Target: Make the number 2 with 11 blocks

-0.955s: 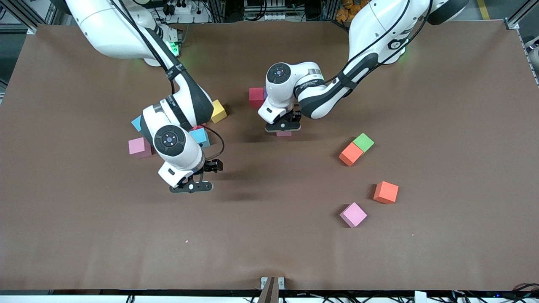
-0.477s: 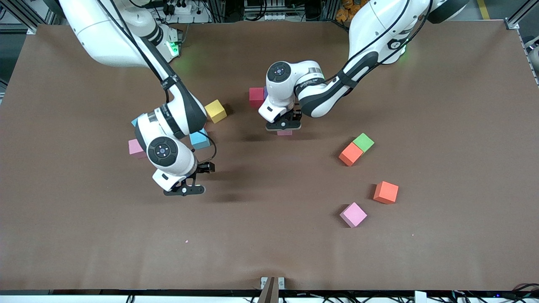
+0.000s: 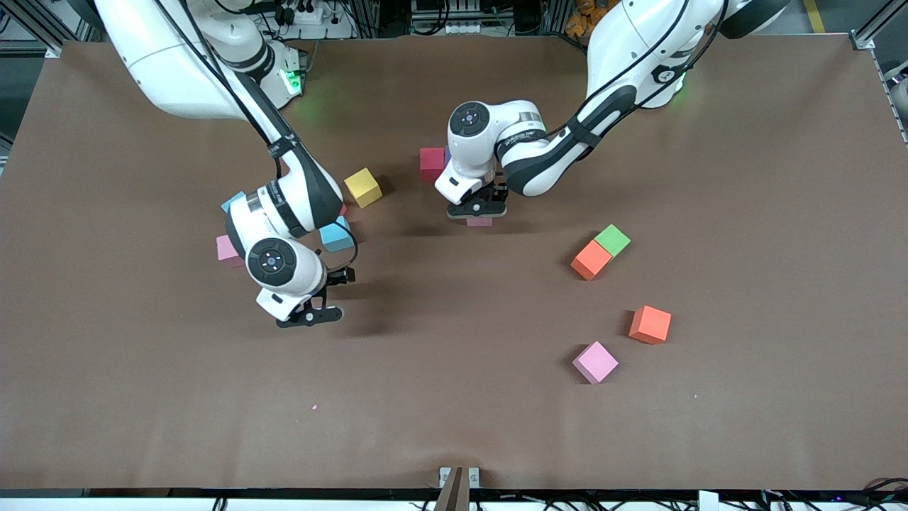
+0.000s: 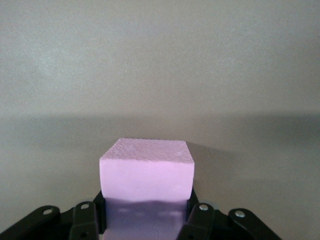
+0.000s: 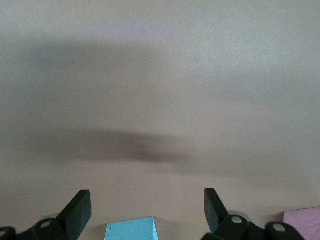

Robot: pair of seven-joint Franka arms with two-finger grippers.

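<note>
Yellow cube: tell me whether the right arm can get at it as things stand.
Probably yes. The right claw is open and holds nothing, over bare table. The yellow cube sits apart from the other cubes, top uncovered, close beside the right arm's forearm. The left claw, shut on a pink cube, is not in the way.

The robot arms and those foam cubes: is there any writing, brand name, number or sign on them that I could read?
Left arm: a line of small light print runs along the black band near its wrist, too small to read.
Right arm: small print on its white wrist link, also too small to read.
Foam cubes, such as the yellow cube and the green cube: plain faces, no text.
Table: no markings.
</note>
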